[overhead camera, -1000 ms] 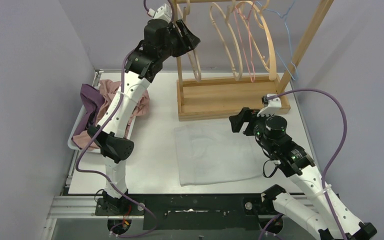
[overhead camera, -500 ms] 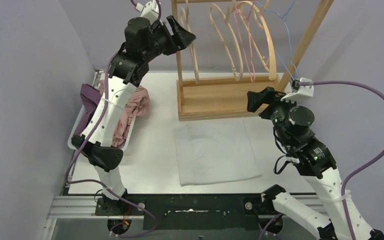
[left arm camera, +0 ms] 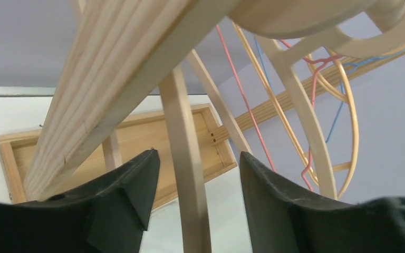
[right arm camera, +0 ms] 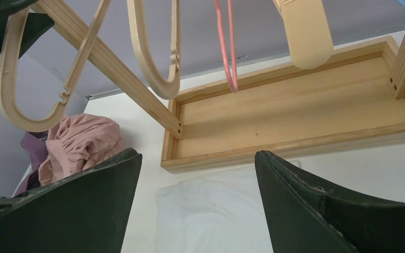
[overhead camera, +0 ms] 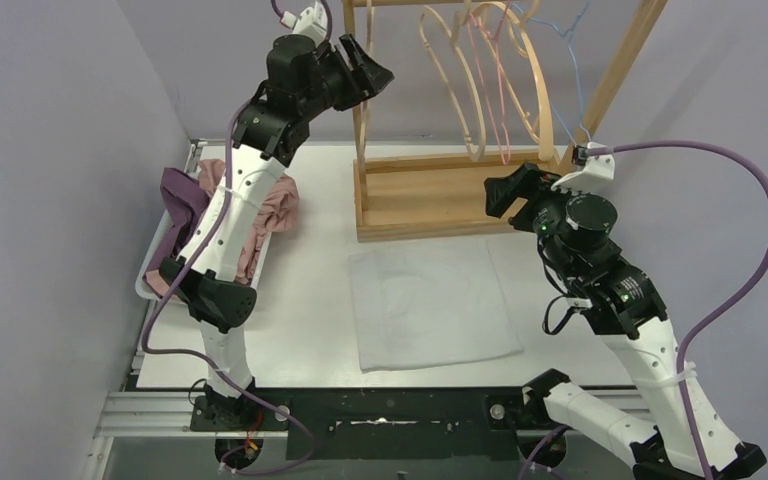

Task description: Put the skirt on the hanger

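The white skirt lies flat on the table in front of the wooden rack; it also shows in the right wrist view. Several wooden and wire hangers hang from the rack's rail. My left gripper is raised at the rack's left end, open, its jaws either side of a wooden hanger's arm without touching it. My right gripper is open and empty, above the rack's base and the skirt's far right corner; in its wrist view nothing lies between the fingers.
A white tray at the left edge holds pink and purple clothes, also in the right wrist view. The rack's slanted posts and base box take up the back of the table. Walls close in on both sides.
My right arm has lifted from beside the skirt up to the rack's base. My left gripper has shifted a little at the rack's left end, staying open around the hanger.
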{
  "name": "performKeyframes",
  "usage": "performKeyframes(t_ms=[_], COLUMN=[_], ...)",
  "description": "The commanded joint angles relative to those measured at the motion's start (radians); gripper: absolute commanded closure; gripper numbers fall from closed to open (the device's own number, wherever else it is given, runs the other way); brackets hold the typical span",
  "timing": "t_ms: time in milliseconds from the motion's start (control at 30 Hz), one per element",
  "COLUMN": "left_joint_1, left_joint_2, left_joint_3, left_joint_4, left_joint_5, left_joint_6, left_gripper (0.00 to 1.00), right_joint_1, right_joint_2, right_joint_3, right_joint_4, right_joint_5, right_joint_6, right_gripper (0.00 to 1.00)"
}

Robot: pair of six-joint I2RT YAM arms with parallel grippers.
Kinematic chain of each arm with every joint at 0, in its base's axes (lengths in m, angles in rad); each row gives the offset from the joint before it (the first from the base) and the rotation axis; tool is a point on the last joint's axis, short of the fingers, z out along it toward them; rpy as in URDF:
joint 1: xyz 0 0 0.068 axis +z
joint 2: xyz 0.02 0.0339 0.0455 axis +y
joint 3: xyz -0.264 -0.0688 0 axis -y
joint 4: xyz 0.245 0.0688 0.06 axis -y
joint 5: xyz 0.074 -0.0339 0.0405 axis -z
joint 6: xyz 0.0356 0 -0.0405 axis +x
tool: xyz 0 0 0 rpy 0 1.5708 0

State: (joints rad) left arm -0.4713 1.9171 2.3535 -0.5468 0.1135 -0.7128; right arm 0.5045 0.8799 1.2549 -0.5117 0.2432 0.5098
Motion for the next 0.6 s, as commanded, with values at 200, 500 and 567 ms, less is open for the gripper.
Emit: performKeyframes(t_ms=[200,500,567], left_joint_1=[-0.006,-0.025,-0.026], left_joint_2=[-0.010,-0.051,-0.057], left_joint_3=[0.051,0.085,0.097], left_joint_4=[0.045,0.081,0.081], left_joint_5=[-0.013,-0.061,-0.081], left_joint_6=[0.021,0.190,0.214], left_gripper=[0.86,1.00,1.00], right_joint_1=[-0.005,-0.004,-0.004], right_joint_2=[-0.058,-0.078,-0.079], right_joint_3=[-0.024,-0.031,-0.032], right_joint_4=[0.007,-0.003,-0.004], right_joint_5=[-0.008,0.003,0.005], right_joint_6=[0.018,0.016,0.017], right_gripper=[0.19,0.19,0.19])
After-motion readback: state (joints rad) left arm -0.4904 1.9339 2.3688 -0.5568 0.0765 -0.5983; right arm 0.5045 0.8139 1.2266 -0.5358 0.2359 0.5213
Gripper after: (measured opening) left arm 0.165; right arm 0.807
